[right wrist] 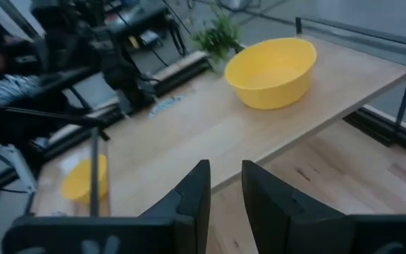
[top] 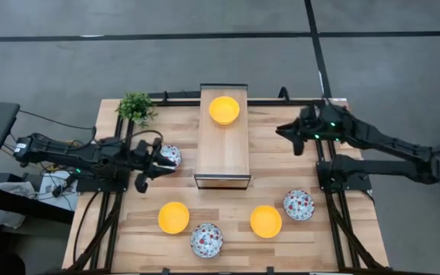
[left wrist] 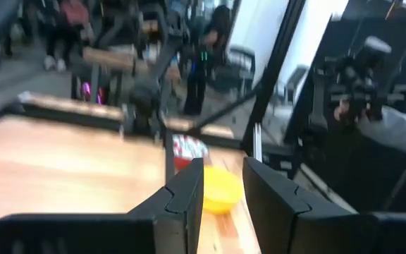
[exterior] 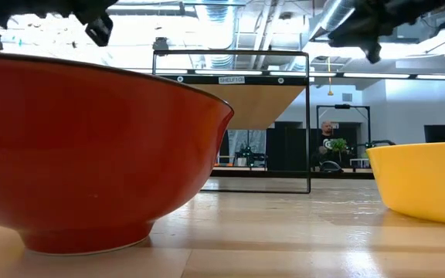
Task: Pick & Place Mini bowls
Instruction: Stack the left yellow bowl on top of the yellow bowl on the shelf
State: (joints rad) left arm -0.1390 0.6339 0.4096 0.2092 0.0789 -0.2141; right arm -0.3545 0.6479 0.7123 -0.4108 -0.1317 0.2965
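Note:
Six mini bowls are in the high view. One yellow bowl (top: 224, 109) sits on the far end of a raised wooden shelf (top: 221, 156). Two more yellow bowls (top: 173, 217) (top: 266, 221) and two floral bowls (top: 206, 239) (top: 299, 204) rest on the tabletop near its near edge. A third floral bowl (top: 172, 156) rests left of the shelf, partly under my left gripper (top: 157, 164). That gripper hangs above the table, open and empty (left wrist: 223, 185). My right gripper (top: 287, 137) hovers right of the shelf, open and empty (right wrist: 225, 180), facing the shelf's yellow bowl (right wrist: 270, 70).
A small potted plant (top: 136, 107) stands at the table's far left corner. The shelf has a thin black metal frame (exterior: 309, 123). In the low view a red-sided bowl (exterior: 91, 154) and a yellow bowl (exterior: 423, 181) stand close to the camera. People are in the room behind.

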